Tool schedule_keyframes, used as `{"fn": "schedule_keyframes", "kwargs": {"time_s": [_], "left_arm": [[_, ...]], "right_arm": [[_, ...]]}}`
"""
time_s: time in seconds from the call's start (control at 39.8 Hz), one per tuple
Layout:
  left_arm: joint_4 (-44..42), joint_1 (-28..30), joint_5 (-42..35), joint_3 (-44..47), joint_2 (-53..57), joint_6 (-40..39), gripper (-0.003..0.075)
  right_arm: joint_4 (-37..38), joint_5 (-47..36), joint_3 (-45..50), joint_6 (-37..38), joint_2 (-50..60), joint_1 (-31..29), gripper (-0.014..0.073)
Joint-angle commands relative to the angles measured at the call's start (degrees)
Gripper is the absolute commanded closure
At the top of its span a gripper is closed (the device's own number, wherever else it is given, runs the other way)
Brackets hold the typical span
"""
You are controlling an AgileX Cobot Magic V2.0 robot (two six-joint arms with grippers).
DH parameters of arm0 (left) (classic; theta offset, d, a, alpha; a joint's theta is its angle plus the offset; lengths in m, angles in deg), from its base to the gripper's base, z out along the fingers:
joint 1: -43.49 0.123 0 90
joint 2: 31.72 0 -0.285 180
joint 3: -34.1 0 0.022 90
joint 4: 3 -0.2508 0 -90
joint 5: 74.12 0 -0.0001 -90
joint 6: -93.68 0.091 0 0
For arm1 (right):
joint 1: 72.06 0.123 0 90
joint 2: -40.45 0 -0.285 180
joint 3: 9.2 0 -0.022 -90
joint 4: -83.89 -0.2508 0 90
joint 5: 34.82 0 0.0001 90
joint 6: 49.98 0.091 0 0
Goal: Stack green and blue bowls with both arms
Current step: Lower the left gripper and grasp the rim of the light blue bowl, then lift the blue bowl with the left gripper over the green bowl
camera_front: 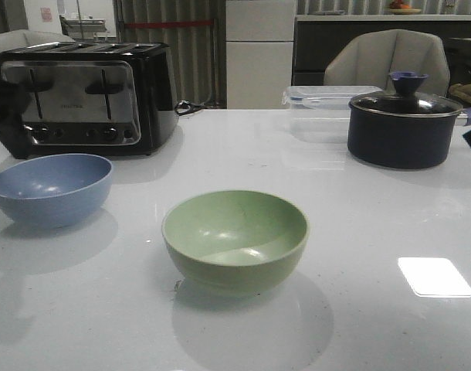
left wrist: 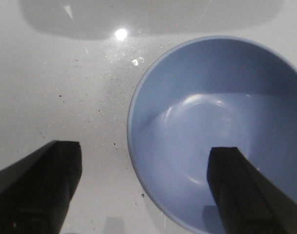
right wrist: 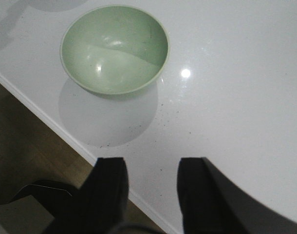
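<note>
Across the white, faintly speckled table (camera_front: 359,232), you had the following layout, left to right. At the far left stood a black and chrome four-slot toaster (camera_front: 85,97); a small mark on its front panel was too faint to read. In front of it sat the blue bowl (camera_front: 52,188), upright and empty, with its left rim close to the frame edge. The green bowl (camera_front: 235,239) sat near the table centre, upright, empty and well apart from the blue one. Further back and to the right you had a clear plastic container (camera_front: 328,104), partly hidden behind a dark lidded pot (camera_front: 404,127); the pot handle was cut off at the right edge. A bright rectangular reflection lay on the surface at lower right. Behind the table were a grey chair (camera_front: 390,58), curtains and a counter; a pink sign on the back wall was illegible.

In the left wrist view, your left gripper (left wrist: 143,190) was spread wide, one finger over the blue bowl (left wrist: 216,131) interior and the other over bare table; contact could not be confirmed.

In the right wrist view, your right gripper (right wrist: 151,192) was parted, holding nothing, positioned at the table edge, well apart from the green bowl (right wrist: 114,48). Brown floor showed beyond that edge.
</note>
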Motion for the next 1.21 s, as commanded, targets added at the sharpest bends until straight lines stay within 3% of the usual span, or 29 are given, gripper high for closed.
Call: {"fn": "schedule_keyframes", "kwargs": {"time_s": [0.0, 0.3, 0.58, 0.75, 0.98, 1.18], "left_arm": [[-0.1, -0.3, -3.0, -3.8, -1.8, 0.0, 0.0136], [-0.1, -0.3, -3.2, -8.2, -8.8, 0.0, 0.0169], [-0.1, 0.3, -2.4, -8.2, -8.8, 0.0, 0.0473], [-0.1, 1.8, -0.2, -8.2, -8.6, 0.0, 0.0627], [0.1, 2.5, 2.2, -8.2, -3.7, 0.1, 0.0627], [1.7, -1.1, 6.2, -11.3, 3.0, 0.1, 0.0627]], "right_arm": [[-0.2, -3.3, -1.6, -0.5, 0.4, 0.1, 0.0211], [-0.2, -3.3, -1.6, -0.5, 0.4, 0.1, 0.0211], [-0.2, -3.3, -1.6, -0.5, 0.4, 0.1, 0.0211], [-0.2, -3.3, -1.6, -0.5, 0.4, 0.1, 0.0211], [-0.2, -3.3, -1.6, -0.5, 0.4, 0.1, 0.0211], [-0.2, -3.3, -1.6, -0.5, 0.4, 0.1, 0.0211]]}}
